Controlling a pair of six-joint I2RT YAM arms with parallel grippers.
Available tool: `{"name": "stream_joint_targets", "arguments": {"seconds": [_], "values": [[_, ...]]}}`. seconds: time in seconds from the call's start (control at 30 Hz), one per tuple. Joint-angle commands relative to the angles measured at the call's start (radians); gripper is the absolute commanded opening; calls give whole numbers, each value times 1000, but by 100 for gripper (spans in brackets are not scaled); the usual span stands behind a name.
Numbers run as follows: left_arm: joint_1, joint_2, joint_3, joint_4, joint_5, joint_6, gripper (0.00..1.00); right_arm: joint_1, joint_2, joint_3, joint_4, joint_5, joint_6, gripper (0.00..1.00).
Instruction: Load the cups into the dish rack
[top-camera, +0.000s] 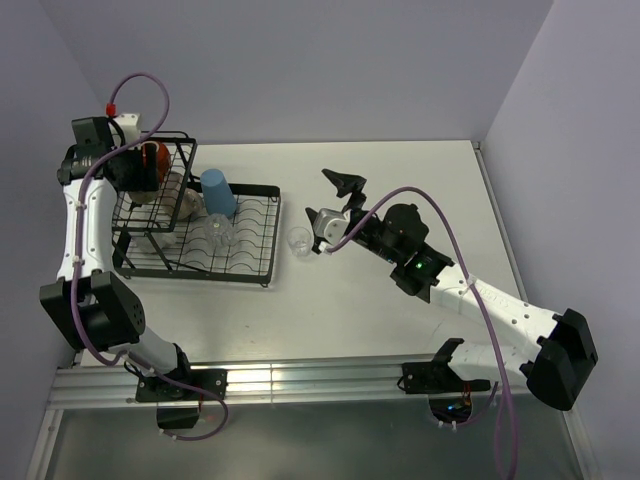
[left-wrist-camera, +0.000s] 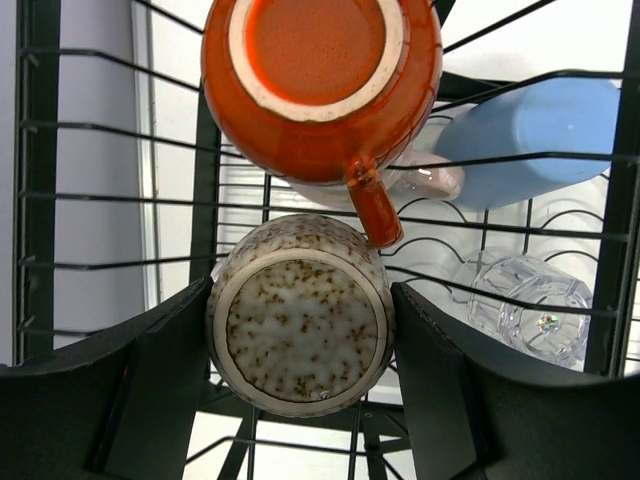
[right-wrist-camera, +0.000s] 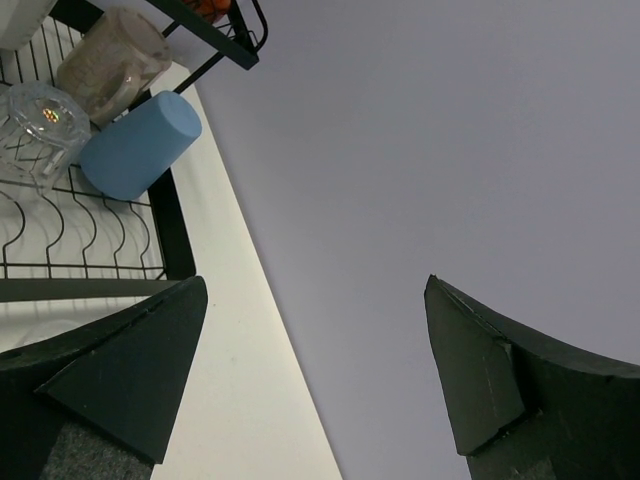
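The right gripper is wide open and empty. The small clear glass stands upright on the table just to its left, nearer this arm. The left gripper squeezes a speckled cream mug inside the black wire rack.

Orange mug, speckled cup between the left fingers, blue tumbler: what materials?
Orange mug: glazed ceramic, glossy, with a bare pale foot ring. Speckled cup: likely stoneware, brown flecks in cream glaze. Blue tumbler: probably matte plastic, uniform and no shine.
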Motion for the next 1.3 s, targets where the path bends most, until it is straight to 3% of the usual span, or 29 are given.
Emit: {"name": "stream_joint_targets", "arguments": {"seconds": [0.0,0.2,0.4,0.5,0.6,0.93,1.1,1.27], "values": [[-4,-7,4,75,41,-4,0,-6,-15,-13,12,-14,-6,97],[-6,10,6,80,61,-21,2,-6,-10,-10,9,-12,-3,98],[-6,28,20,66,46,-27,21,-6,-8,-8,3,-12,-3,98],[-6,28,15,64,26,-25,25,-6,-5,-8,0,-12,-1,98],[-4,24,11,66,21,-25,43,-6,-2,-5,1,-12,0,98],[-4,4,58,34,17,-24,82,-6,13,16,-19,0,19,98],[-6,2,86,12,15,-19,94,-4,15,31,-34,2,36,99],[-6,-4,119,5,30,-22,96,-4,22,62,-58,19,59,99]]}}
